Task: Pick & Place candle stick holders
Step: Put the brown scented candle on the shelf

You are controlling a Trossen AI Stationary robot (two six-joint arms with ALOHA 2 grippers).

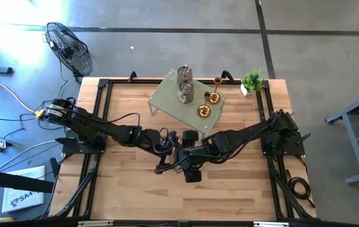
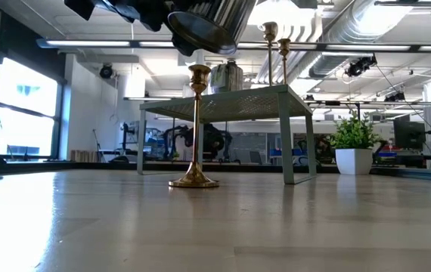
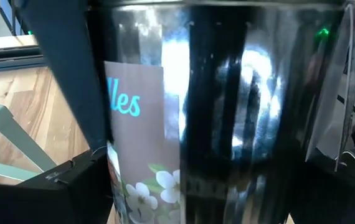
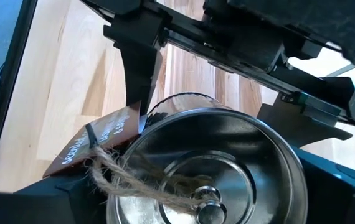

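Observation:
A grey-silver cup holder with a flowered label and a twine-tied tag hangs tilted, high above the table's middle. My left gripper is shut on it. My right gripper is close at the cup's lidded end and looks at it. Two more silver cups and gold holders stand on the pale green rack. A tall gold holder stands by its round base on the table in front of the rack. My left gripper holds the silver cup by its side wall, pinched between its two fingers, which lie across the cup. The cup is lifted clear of the table and tilted, with its lidded end toward the right arm.
A small potted plant stands at the table's far right corner. A floor fan stands beyond the far left corner. Bare wood lies toward the near edge.

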